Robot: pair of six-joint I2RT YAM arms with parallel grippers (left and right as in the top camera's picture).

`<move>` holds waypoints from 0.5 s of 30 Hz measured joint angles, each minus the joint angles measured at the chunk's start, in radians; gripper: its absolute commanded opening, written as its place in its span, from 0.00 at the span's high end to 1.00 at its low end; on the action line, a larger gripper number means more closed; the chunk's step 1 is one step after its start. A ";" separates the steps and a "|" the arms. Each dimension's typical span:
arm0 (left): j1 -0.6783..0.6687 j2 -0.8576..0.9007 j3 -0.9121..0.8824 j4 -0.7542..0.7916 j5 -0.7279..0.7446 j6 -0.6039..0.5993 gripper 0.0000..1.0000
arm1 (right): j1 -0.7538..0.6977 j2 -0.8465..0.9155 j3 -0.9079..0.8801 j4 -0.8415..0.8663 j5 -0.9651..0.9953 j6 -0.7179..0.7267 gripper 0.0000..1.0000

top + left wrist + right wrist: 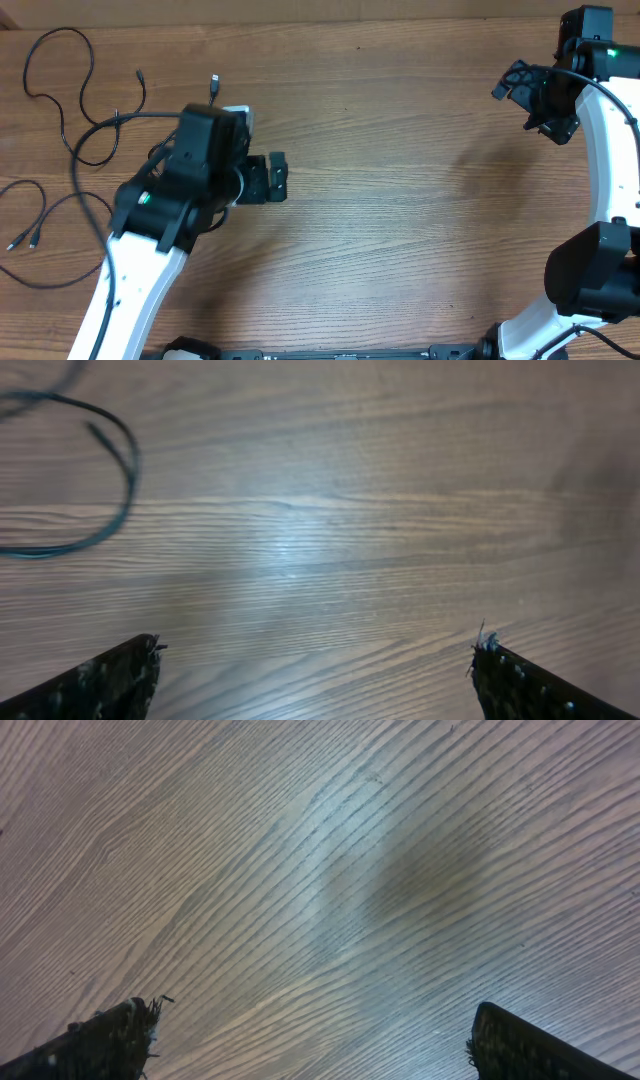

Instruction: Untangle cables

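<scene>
A: Quick, where are the cables rn?

B: Far left of the desk, seen from overhead. Thin black loops, flat on the wood. One loop sits up near the top left corner. Others run lower & cross each other just beside the left arm. Part goes under the arm, so can't tell how they wind there.

A: Any ends showing?

B: Yep. A small plug lies just above the arm's wrist, another a bit to its left, and two more at the desk's left edge.

A: Left hand?

B: Left hand points right, twd mid desk, away from the cables. It's spread wide & has hold of nothing. In its wrist cam the fingertips sit at the bottom corners w/ bare wood btwn them. A curve of one of the cables shows top left, well apart from the hand.

A: And the right hand?

B: Right hand is at the top right, well apart from the cables. Also wide open, gripping nothing. Its wrist cam shows wood grain, w/ fingertips at the bottom corners.
</scene>
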 measured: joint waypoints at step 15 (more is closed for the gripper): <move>0.000 -0.261 -0.006 -0.109 -0.149 -0.046 0.01 | 0.000 0.000 0.000 0.000 -0.001 0.000 0.00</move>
